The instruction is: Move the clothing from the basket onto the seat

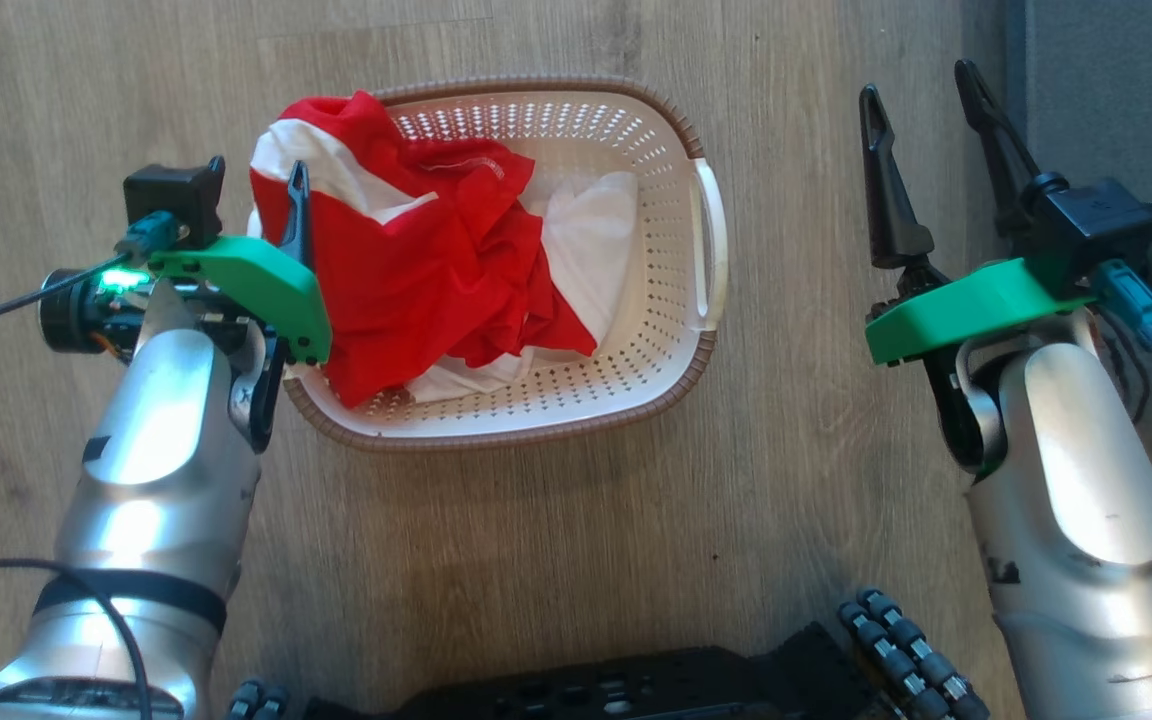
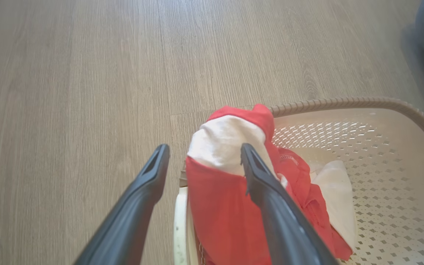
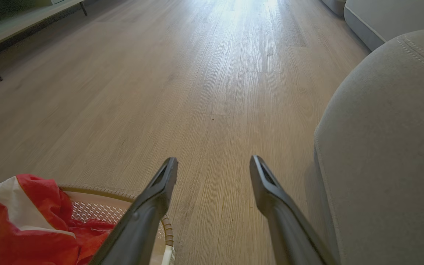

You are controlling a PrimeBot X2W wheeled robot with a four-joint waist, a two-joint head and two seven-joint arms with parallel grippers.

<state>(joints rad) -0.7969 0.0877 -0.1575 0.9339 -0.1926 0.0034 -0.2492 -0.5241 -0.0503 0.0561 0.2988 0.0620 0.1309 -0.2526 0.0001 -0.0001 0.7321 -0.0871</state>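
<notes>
The cream basket (image 1: pixel 671 250) with its brown rim stands on the wood floor in the middle of the head view. The red and white clothing (image 1: pixel 416 270) is bunched in its left half and heaped over the left rim. My left gripper (image 1: pixel 258 168) hovers open at that rim. In the left wrist view, one of the gripper's (image 2: pixel 204 149) fingers is over the clothing (image 2: pixel 219 213) and the other over bare floor outside the basket (image 2: pixel 363 101). My right gripper (image 1: pixel 919 80) is open above the floor, between the basket and the grey seat (image 1: pixel 1126 80).
In the right wrist view, the seat (image 3: pixel 381 147) rises close on the right, with the basket's rim (image 3: pixel 98 191) and the clothing (image 3: pixel 24 235) at lower left. A low bench (image 3: pixel 13 33) stands far off. My dark base (image 1: pixel 636 690) sits at the bottom of the head view.
</notes>
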